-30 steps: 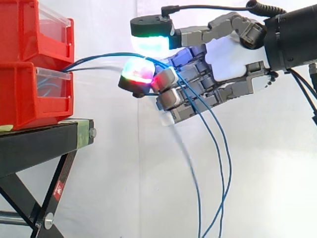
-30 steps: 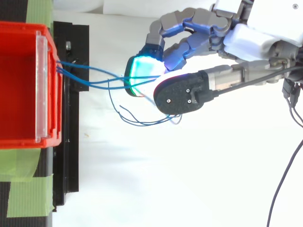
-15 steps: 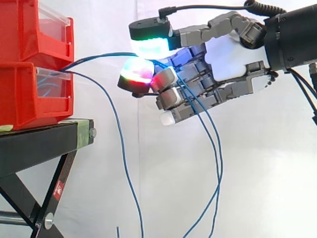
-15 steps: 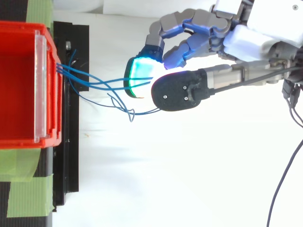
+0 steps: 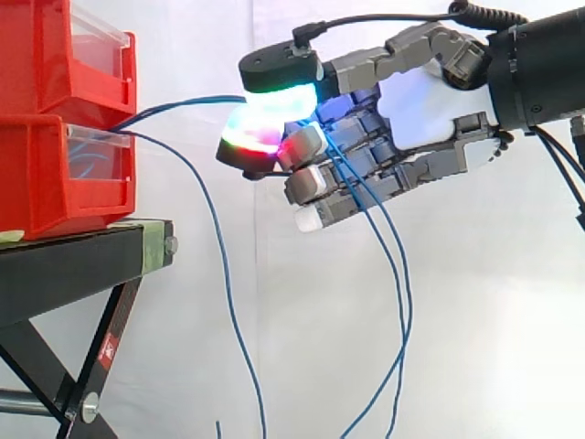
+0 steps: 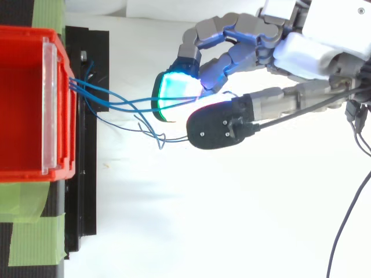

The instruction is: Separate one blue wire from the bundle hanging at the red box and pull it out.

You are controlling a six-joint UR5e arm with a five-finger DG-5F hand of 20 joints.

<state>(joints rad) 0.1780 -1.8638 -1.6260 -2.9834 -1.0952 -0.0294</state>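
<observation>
Several thin blue wires (image 6: 110, 99) come out of the front of the lower red box (image 5: 57, 176). Two blue wires run level from the box to my hand (image 5: 430, 108), where the thumb pad presses down on a glowing fingertip (image 5: 251, 144) with the wires pinched between them. The other fingers are curled, and two blue strands (image 5: 398, 302) drop from among them. Another blue wire (image 5: 218, 274) hangs free from the box, apart from the hand. From above, the hand (image 6: 307, 49) sits right of the red box (image 6: 23, 104).
A second red box (image 5: 55, 50) is stacked on the lower one. Both rest on a black stand (image 5: 73, 265) with crossed legs. Green tape (image 6: 35, 231) holds the stand's top. A white curtain lies behind.
One blue wire dropped away from the hand and now hangs loose from the box. The thumb has come down closer onto the glowing fingertip. The arm has stayed in place.
</observation>
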